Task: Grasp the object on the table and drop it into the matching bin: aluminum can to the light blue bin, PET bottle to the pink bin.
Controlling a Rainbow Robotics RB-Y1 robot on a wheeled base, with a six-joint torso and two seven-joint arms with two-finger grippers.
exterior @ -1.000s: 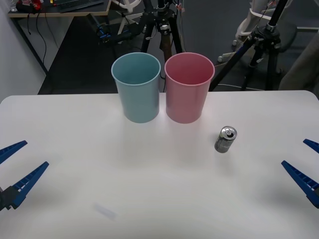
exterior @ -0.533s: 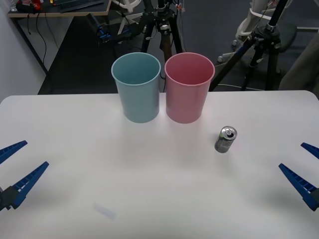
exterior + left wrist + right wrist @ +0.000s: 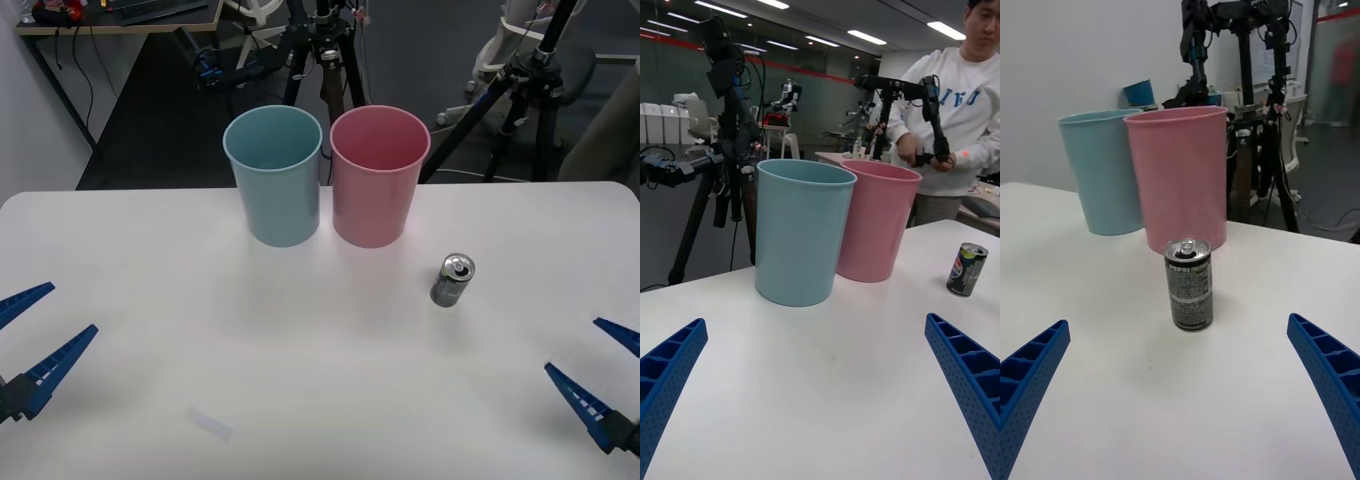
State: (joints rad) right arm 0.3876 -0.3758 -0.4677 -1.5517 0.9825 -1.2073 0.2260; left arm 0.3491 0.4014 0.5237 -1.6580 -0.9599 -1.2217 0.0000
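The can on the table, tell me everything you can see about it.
The can is a small metal drink can with a dark printed body, a shiny silver top and a pull tab. It stands upright and looks opened but undented, on the white table, on the robot's right side, in front of and a little to the right of the pink bin. Nothing touches it except the tabletop. The right gripper, open, hangs apart from it, nearer the robot.

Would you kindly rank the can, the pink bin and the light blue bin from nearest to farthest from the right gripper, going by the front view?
From the open right gripper at the table's right edge:
1. Can, standing upright on the table's right half.
2. Pink bin, behind the can, near centre.
3. Light blue bin, beside the pink bin on its left.
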